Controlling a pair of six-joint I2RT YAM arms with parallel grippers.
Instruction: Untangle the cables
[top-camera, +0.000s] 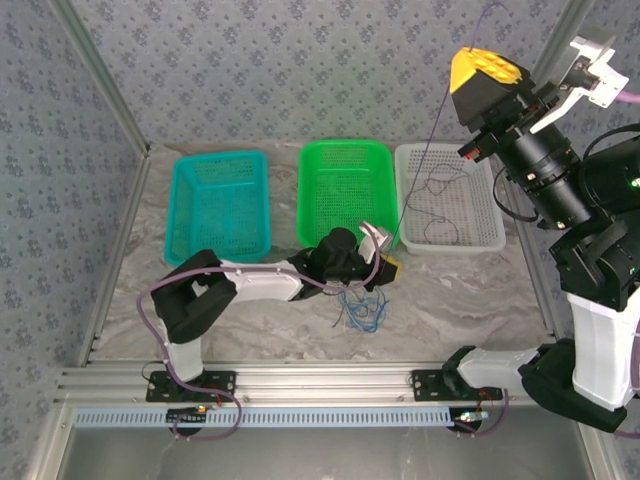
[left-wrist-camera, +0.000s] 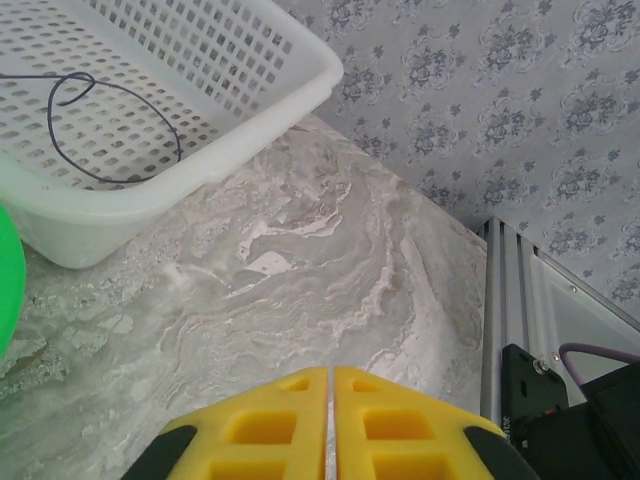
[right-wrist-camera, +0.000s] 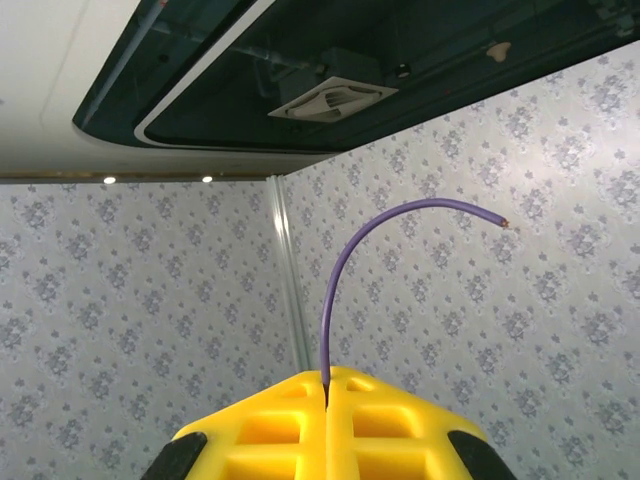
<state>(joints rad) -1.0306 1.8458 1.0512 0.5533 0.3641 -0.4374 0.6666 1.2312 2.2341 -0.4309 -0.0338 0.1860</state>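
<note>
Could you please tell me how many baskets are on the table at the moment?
3: a teal basket on the left, a green basket in the middle, and a white basket on the right with a dark wire lying inside. None appears hidden.

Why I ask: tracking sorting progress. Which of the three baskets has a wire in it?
The white basket, farthest right: a thin dark wire lies on its floor. The teal basket and green basket show none.

The top camera looked down from behind onto the whole table (top-camera: 470, 290). The left wrist camera sat low over it, facing the white basket (left-wrist-camera: 150, 215); both views shared that. The right wrist camera faced up, to wall (right-wrist-camera: 450, 330) and ceiling (right-wrist-camera: 60, 80).
</note>
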